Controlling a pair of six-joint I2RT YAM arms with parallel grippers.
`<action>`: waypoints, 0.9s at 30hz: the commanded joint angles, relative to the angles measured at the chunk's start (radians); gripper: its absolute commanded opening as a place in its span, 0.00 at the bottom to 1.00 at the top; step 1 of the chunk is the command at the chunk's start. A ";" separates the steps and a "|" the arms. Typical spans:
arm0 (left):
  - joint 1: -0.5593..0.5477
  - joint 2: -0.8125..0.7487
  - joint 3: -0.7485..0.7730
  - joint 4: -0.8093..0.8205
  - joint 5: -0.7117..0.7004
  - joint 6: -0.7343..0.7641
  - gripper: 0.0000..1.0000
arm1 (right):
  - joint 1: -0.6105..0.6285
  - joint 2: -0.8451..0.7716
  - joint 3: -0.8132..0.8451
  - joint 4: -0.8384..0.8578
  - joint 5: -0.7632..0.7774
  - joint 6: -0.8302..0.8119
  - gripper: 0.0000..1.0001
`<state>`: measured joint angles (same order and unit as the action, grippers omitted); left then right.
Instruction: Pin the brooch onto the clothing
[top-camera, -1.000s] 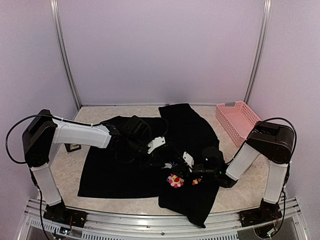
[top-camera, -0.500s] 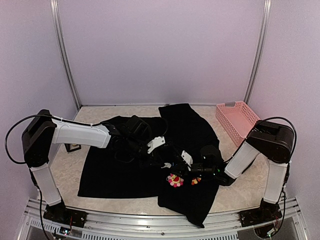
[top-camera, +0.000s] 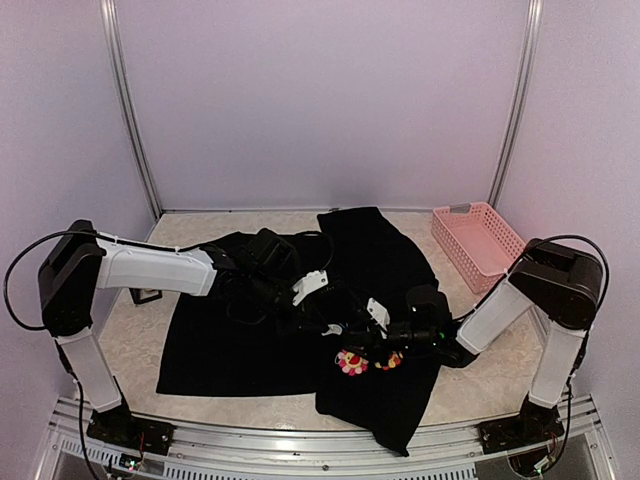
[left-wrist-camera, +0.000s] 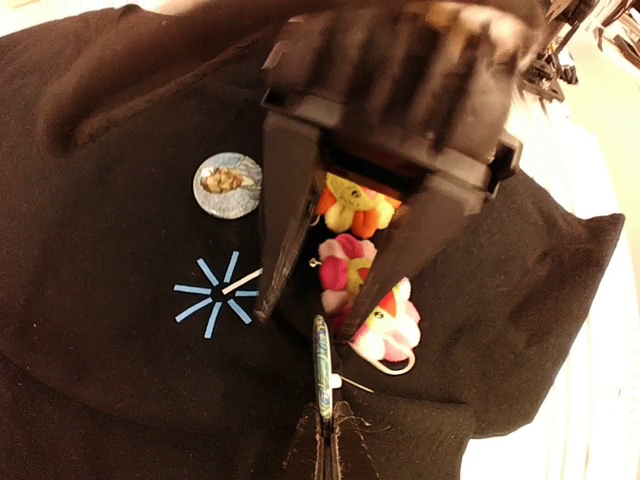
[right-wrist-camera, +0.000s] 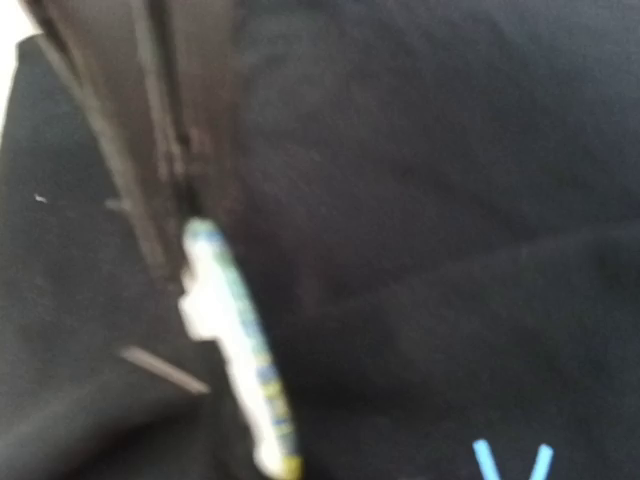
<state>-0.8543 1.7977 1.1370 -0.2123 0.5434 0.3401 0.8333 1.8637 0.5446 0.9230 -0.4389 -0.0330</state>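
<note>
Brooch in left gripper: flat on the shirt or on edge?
On edge: the brooch shows only a thin blue-green rim in the left wrist view, pinched in the shut left gripper.

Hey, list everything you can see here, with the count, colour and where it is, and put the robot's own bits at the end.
table: one, beige marbled, under everything
shirt: one, black, spread across the table's middle
star mark: one, light blue, on the shirt's front
pink flower badge: one, pink with a yellow centre, on the shirt's near front
orange flower badge: one, orange, beside the pink one
round badge: one, silvery blue, near the star mark
brooch: one, blue-green rim seen edge-on, held over the shirt
basket: one, pink, far right
small dark object: one, left side, too small to identify
left gripper: one, black, shut on the brooch
right gripper: one, black, jaws apart over the flower badges
</note>
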 joint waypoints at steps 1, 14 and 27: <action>0.002 -0.040 -0.008 0.031 0.042 -0.012 0.00 | -0.018 -0.048 -0.075 0.172 -0.114 0.008 0.44; 0.006 -0.037 -0.006 0.035 0.052 -0.009 0.00 | -0.029 0.092 0.002 0.374 -0.178 0.103 0.59; 0.007 -0.040 -0.009 0.038 0.056 -0.001 0.00 | -0.030 0.145 0.031 0.351 -0.181 0.069 0.41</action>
<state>-0.8513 1.7889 1.1362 -0.2085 0.5690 0.3382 0.8131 1.9949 0.5602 1.2667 -0.6235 0.0509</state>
